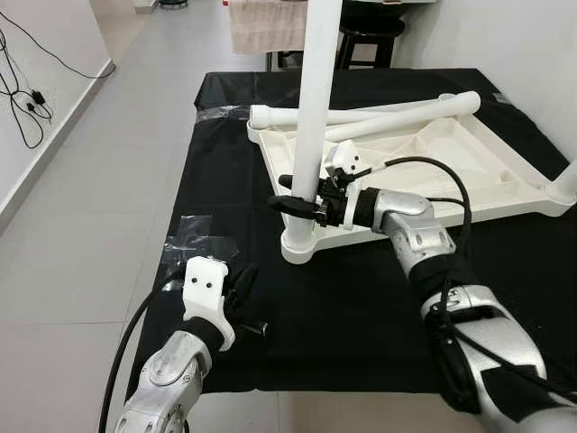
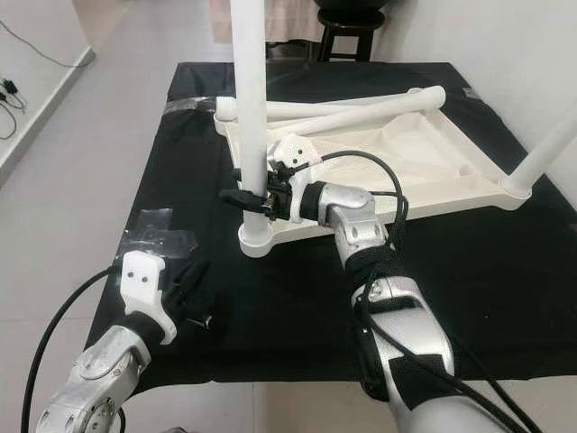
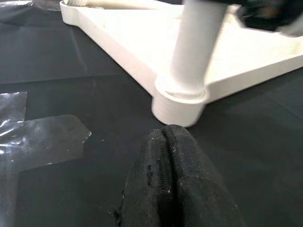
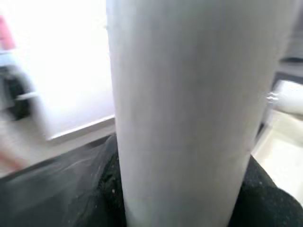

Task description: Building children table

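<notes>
Right pincer (image 1: 302, 204) clamped on the upright leg (image 1: 316, 108), standing in the near-left corner socket of the upturned tabletop (image 1: 469, 167). Left pincer (image 1: 245, 287) pressed together, resting on the black surface (image 1: 361, 316). Risk: pushing sideways could tilt the leg, jamming its socket.

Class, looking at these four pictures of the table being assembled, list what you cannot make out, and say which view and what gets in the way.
- Top of the upright leg: cut off by the upper edge of both eye views.
- Far-right leg: cut off by the right edge of the left eye view.
- Seating of the upright leg in its corner socket: the joint is hidden inside the collar.
- Right gripper contact: right wrist view is blurred, the leg fills it.
- Small dark item by the left gripper: too small to identify.
</notes>
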Controlling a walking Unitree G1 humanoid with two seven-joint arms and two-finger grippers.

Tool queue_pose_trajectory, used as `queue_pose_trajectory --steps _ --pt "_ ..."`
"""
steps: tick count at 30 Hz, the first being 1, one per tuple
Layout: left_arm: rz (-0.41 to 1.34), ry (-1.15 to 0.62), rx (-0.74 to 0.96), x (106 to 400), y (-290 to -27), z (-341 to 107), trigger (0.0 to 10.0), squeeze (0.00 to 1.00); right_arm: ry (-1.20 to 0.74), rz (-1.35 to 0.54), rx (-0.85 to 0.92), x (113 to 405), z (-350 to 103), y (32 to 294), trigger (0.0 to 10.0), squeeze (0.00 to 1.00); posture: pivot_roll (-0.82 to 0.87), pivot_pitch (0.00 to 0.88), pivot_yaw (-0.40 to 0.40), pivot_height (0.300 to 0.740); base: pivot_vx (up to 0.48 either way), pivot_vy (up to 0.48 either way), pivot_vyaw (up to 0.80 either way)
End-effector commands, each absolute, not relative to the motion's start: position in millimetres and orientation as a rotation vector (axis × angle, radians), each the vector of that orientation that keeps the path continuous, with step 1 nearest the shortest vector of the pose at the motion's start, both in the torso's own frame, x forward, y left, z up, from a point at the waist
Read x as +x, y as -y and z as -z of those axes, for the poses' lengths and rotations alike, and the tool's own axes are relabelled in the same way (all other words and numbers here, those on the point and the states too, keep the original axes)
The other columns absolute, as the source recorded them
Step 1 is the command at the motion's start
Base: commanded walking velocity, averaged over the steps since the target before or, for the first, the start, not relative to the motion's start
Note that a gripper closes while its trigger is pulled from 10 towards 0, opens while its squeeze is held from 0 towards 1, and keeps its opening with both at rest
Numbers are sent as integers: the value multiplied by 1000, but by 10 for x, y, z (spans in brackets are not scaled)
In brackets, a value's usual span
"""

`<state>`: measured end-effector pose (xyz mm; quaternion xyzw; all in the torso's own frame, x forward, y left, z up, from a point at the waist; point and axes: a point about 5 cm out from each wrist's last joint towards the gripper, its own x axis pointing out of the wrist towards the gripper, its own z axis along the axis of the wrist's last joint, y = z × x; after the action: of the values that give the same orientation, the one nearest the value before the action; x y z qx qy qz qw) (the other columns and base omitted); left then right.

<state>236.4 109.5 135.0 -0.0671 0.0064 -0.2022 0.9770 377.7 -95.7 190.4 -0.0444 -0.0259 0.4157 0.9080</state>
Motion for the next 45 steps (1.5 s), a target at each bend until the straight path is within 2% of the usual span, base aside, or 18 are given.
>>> queue_pose_trajectory --steps 1,2,5,13,14,15,16,18,19,24,33,44,45 --pt "403 -24 -136 2338 -1118 -1337 10000 0 -123 -569 -77 3667 -1451 1022 0 0 108 143 -36 740 0 0 0" --pt "401 -23 -136 2340 -1126 -1341 10000 0 -150 -447 -44 3539 -1340 966 0 0 107 146 -25 740 0 0 0" --pt "399 -22 -135 2347 -1138 -1342 10000 0 -167 -359 -15 3397 -1277 900 0 0 91 137 -12 740 0 0 0" --pt "406 -25 -136 2361 -1128 -1337 10000 0 -143 -373 -47 3514 -1342 821 0 0 103 132 -24 740 0 0 0" --pt "400 -22 -134 2363 -1127 -1339 10000 0 -142 -363 -49 3524 -1358 808 1216 0 110 131 -28 740 0 0 0" --pt "400 -22 -134 2363 -1127 -1339 10000 0 -142 -363 -49 3524 -1358 808 1216 0 110 131 -28 740 0 0 0" --pt "395 -21 -133 2363 -1129 -1342 10000 0 -146 -344 -50 3504 -1379 783 10000 0 110 131 -28 740 0 0 0" --pt "391 -19 -133 2364 -1131 -1345 10000 0 -135 -338 -29 3468 -1421 744 10000 0 110 131 -28 740 0 0 0" --pt "393 -19 -134 2365 -1130 -1345 10000 0 -115 -363 -12 3450 -1454 722 10000 1000 103 130 -31 740 0 0 0" --pt "396 -20 -137 2369 -1123 -1347 10000 0 -73 -417 15 3396 -1533 694 10000 1000 101 130 -32 740 0 0 0" --pt "401 -22 -138 2374 -1135 -1338 10000 0 -1 -539 -24 3186 -1522 917 10000 1000 82 118 -19 740 0 0 0" --pt "389 -38 -92 2386 -1162 -1327 10000 0 -48 -441 -40 3177 -1460 1170 10000 1000 95 108 -20 740 0 0 0" --pt "377 -35 -75 2380 -1173 -1328 10000 0 -52 -400 -50 3179 -1445 1279 10000 0 90 106 -23 740 0 0 0"
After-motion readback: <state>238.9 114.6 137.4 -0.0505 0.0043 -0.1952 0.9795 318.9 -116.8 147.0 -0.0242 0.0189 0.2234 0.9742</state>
